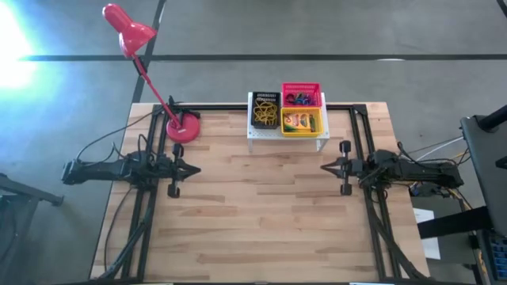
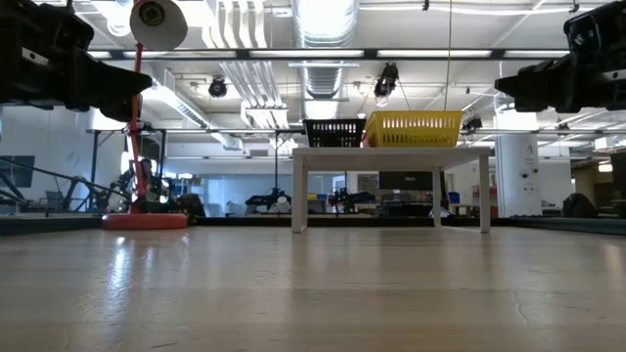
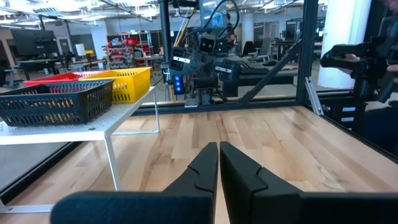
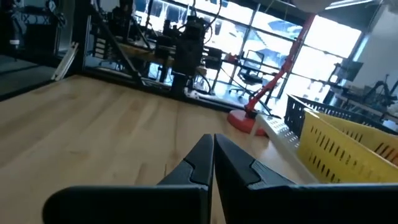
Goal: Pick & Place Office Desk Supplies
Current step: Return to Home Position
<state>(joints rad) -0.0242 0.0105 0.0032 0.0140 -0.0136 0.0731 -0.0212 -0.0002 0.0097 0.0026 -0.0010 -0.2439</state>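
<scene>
Three small baskets stand on the white perforated stand (image 1: 287, 136) at the table's far edge. The black basket (image 1: 266, 110) holds thin yellow rubber bands. In the yellow basket (image 1: 303, 123) lie yellow-and-green crayon boxes. Small dark and coloured elastic rings sit in the red basket (image 1: 302, 95). My left gripper (image 1: 196, 169) hovers shut over the table's left side, pointing right. My right gripper (image 1: 323, 166) hovers shut over the right side, pointing left. Both are apart from the baskets and hold nothing.
A red gooseneck desk lamp (image 1: 183, 128) stands with its round base on the table's far left, left of the stand. Bare wooden tabletop (image 1: 261, 214) stretches between the two grippers and toward the near edge. Black frame rails run along the table's left, right and far sides.
</scene>
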